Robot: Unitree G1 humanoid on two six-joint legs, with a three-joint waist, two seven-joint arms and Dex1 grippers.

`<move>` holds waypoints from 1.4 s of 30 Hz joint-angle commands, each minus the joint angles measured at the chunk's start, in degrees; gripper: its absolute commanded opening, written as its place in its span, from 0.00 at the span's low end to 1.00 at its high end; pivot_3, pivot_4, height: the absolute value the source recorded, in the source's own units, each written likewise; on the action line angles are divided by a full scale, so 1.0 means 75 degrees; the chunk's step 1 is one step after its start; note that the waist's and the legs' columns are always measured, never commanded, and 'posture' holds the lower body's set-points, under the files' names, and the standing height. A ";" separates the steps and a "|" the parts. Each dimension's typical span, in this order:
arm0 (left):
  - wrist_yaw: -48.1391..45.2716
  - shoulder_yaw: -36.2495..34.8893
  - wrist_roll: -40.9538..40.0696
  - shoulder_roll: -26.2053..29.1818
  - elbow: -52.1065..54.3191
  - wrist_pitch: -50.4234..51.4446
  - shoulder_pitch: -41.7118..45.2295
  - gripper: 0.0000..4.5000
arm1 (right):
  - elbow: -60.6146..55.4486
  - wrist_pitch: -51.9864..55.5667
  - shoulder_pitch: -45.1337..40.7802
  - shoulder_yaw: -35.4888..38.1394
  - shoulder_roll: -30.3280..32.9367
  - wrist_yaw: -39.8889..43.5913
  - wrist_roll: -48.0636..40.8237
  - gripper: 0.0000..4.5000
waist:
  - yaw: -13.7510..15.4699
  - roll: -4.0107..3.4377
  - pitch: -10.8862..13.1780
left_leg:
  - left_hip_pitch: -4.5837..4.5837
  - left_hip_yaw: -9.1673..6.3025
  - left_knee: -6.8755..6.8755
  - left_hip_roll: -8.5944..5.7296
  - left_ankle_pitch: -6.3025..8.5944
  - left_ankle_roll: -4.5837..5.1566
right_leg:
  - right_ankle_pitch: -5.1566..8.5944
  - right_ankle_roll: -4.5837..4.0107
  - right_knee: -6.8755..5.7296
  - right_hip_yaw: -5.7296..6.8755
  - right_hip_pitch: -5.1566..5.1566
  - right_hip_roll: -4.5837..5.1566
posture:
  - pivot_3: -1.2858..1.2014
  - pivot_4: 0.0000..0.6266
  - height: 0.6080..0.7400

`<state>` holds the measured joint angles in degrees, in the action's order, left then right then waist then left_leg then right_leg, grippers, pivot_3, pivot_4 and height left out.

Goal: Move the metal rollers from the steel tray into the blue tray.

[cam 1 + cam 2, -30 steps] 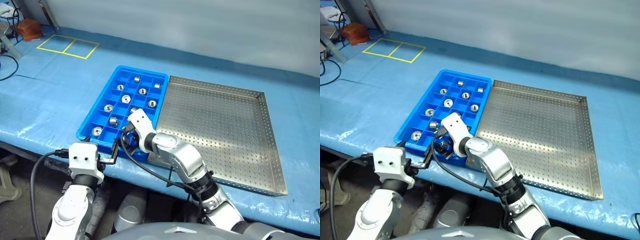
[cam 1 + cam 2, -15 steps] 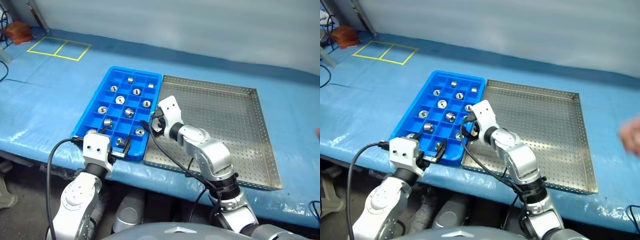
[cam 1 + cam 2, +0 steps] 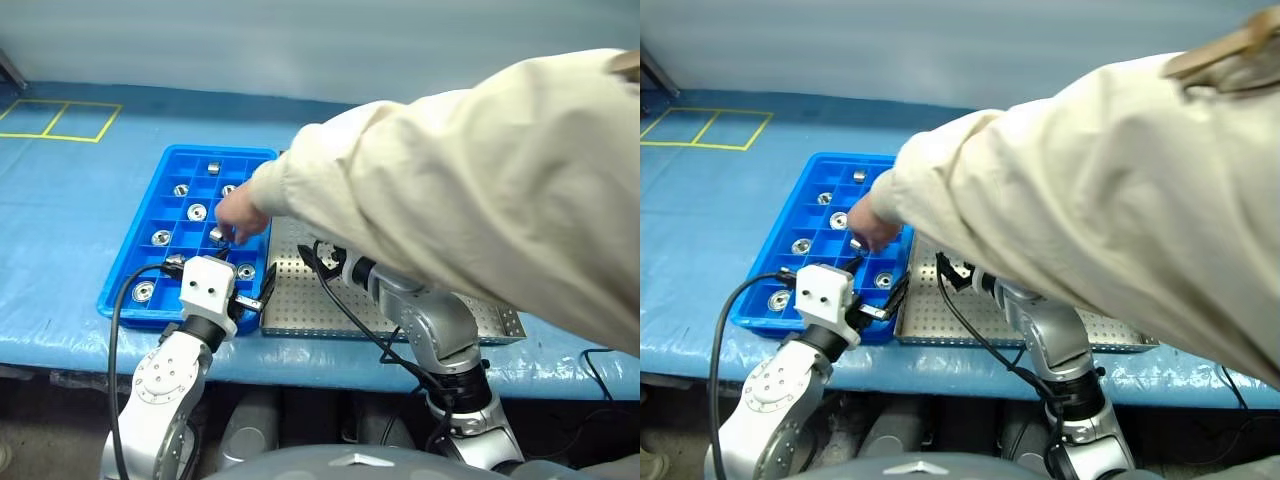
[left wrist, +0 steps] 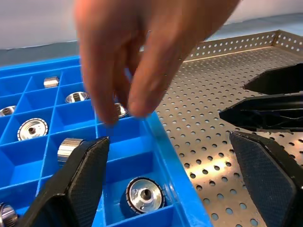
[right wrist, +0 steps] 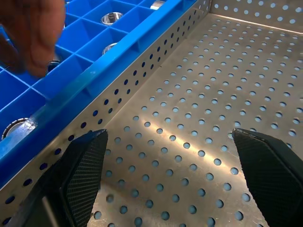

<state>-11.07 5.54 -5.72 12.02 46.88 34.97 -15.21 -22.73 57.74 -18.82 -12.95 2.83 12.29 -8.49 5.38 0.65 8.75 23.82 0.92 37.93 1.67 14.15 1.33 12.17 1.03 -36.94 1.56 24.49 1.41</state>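
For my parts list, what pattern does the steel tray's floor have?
The steel tray has a silver floor with regular rows of small round holes, clearest in the right wrist view.

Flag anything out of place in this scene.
A person's hand reaches into the blue tray, fingers over the metal rollers, the sleeve hiding much of the steel tray. Both open grippers, left and right, sit close by.

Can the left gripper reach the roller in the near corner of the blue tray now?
Probably yes: the left gripper is open right over that roller. But a person's hand hangs just beyond it over the blue tray, so moving in risks a bump.
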 commanded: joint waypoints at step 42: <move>0.0088 0.0172 -0.0016 0.0009 0.0018 0.0041 0.0070 0.99 | -0.0316 -0.0036 0.0081 -0.0057 -0.0014 -0.0049 -0.0098 0.99 | -0.0068 0.0001 0.0001 | -0.0006 0.0016 -0.0001 0.0003 -0.0002 0.0001 | -0.0016 0.0028 -0.0004 -0.0035 0.0005 -0.0008 | 0.62 0.24 1.00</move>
<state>-10.39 6.30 -5.67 11.90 45.60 35.73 -14.94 -22.72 58.07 -17.46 -12.97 3.25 11.99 -8.52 4.87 0.65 8.76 23.78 1.04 37.92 1.69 14.13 1.34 12.05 1.24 -36.97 1.29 24.53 1.35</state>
